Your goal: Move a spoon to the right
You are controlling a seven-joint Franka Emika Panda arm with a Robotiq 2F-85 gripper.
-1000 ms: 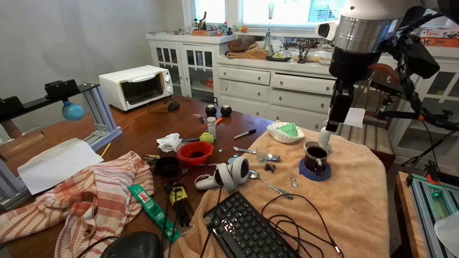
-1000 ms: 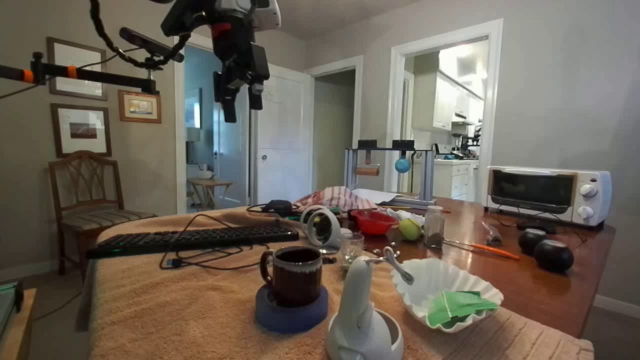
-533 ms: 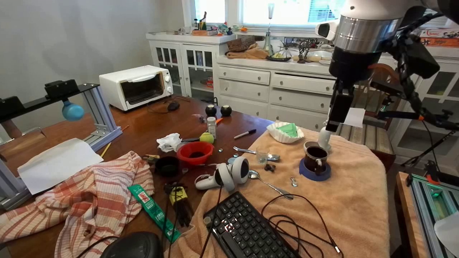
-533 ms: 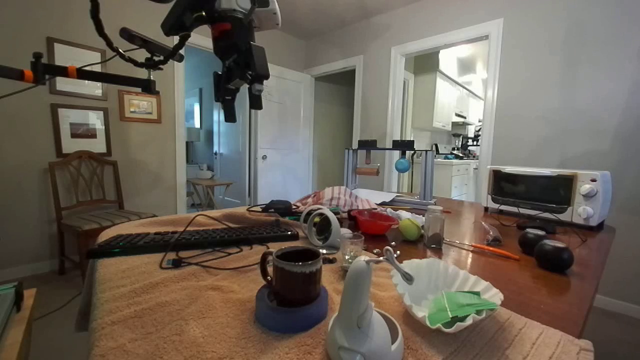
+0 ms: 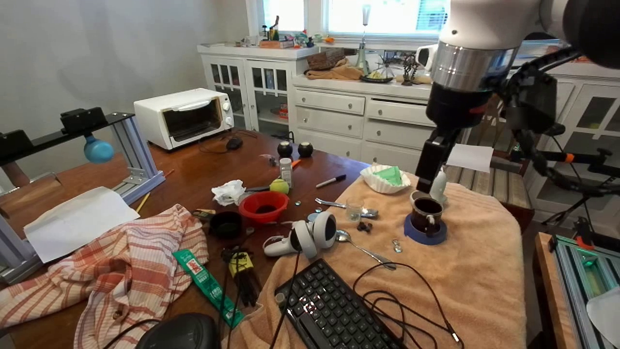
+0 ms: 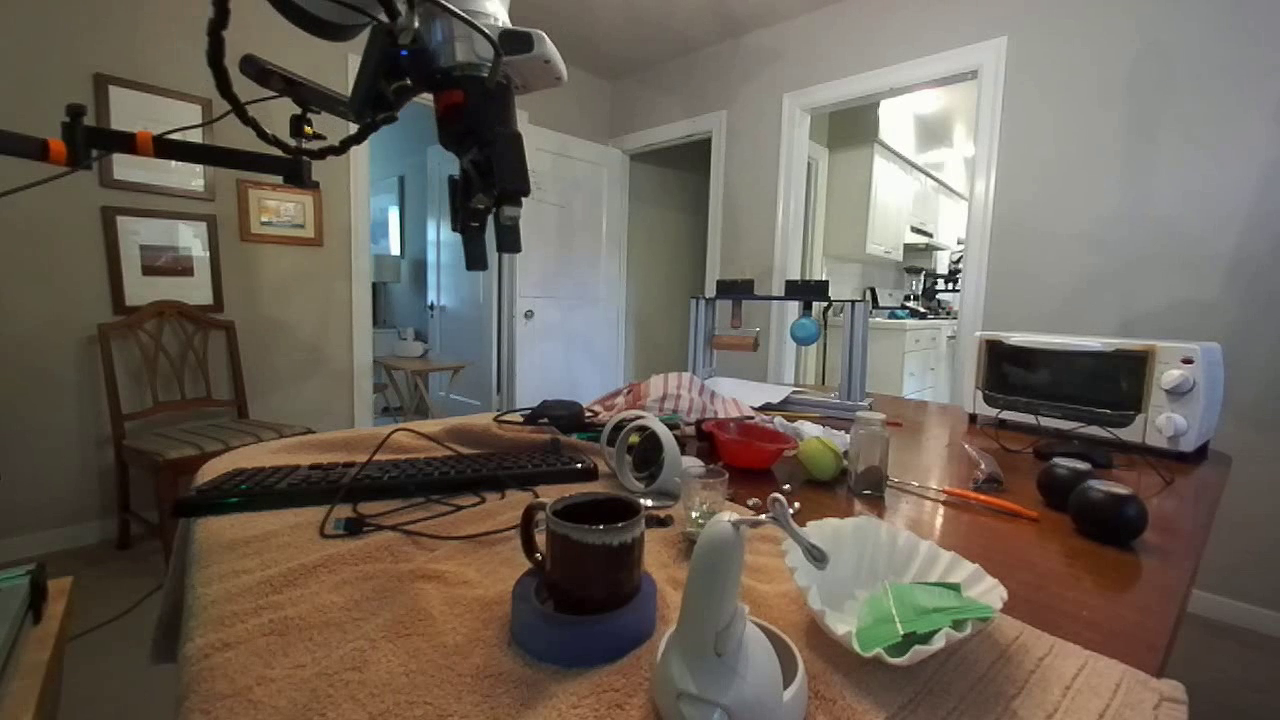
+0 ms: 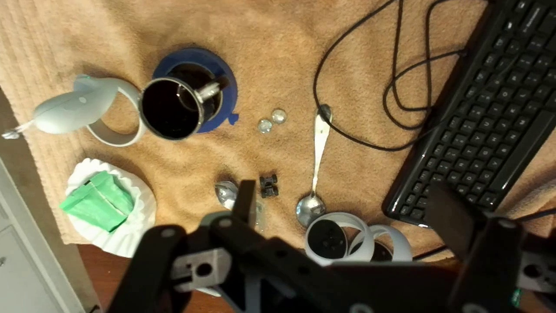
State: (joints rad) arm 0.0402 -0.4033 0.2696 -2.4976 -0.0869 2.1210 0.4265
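A greyish spoon with a thin straight handle lies on the tan towel in an exterior view (image 5: pixel 343 236). In the wrist view the spoon (image 7: pixel 320 134) lies with its bowl beside the white controllers and its handle end under a black cable. A second spoon (image 5: pixel 369 213) lies by a small glass; its bowl (image 7: pixel 226 192) shows in the wrist view, the rest hidden by the gripper. My gripper (image 7: pixel 343 191) is open and empty, high above the towel. Its fingers stand wide apart, with the first spoon between them in that view. It also shows in an exterior view (image 6: pixel 492 256).
A brown mug (image 5: pixel 427 213) stands at a blue ring (image 5: pixel 426 235), beside a white elephant-like figure (image 6: pixel 715 640). A white fluted dish (image 5: pixel 373 182) holds green packets. White controllers (image 5: pixel 310 235), a black keyboard (image 5: pixel 334 305) and black cables lie near the spoon. A tiny toy car (image 7: pixel 269 185) lies between the spoons.
The arm has moved down and to the left in an exterior view, and its gripper now tilts more. The objects on the table have not moved.
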